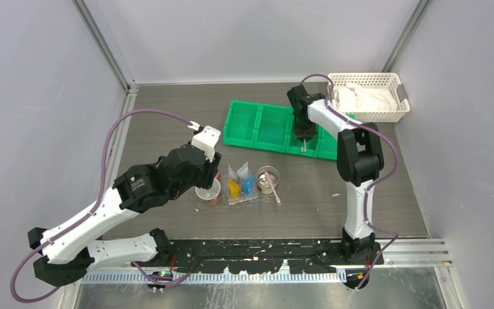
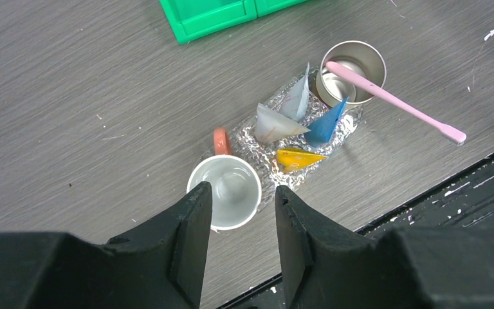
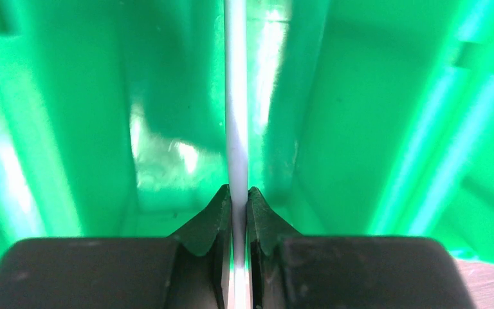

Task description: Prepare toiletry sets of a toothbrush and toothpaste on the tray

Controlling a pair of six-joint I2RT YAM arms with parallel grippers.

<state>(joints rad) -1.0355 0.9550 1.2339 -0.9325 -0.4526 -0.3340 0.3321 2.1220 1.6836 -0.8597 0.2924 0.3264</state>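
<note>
Toothbrush retrieval explains the right arm's pose: the right gripper (image 3: 238, 193) is sunk into a compartment of the green bin (image 3: 373, 129), jaws pressed together on the thin pale grey toothbrush (image 3: 235, 96), probably because the bin's walls leave room only for a narrow pinch from above. In the right wrist view that brush runs straight up the middle of the frame, its long axis in line with the gripper; which end carries the bristles is hidden. The left gripper (image 2: 241, 192) hangs spread and holding nothing over the white cup (image 2: 228, 174), just beside a sheet of clear bubble wrap, seemingly posted near the toothpaste. On the bubble wrap stand the toothpaste tubes, white (image 2: 275, 125), blue (image 2: 325, 125) and yellow (image 2: 296, 158). The pink toothbrush (image 2: 392, 98) leans across the metal cup (image 2: 376, 61) at the bubble wrap's upper-right end, its long axis slanting from upper left to lower right, the far end down by the table (image 2: 71, 96).
</note>
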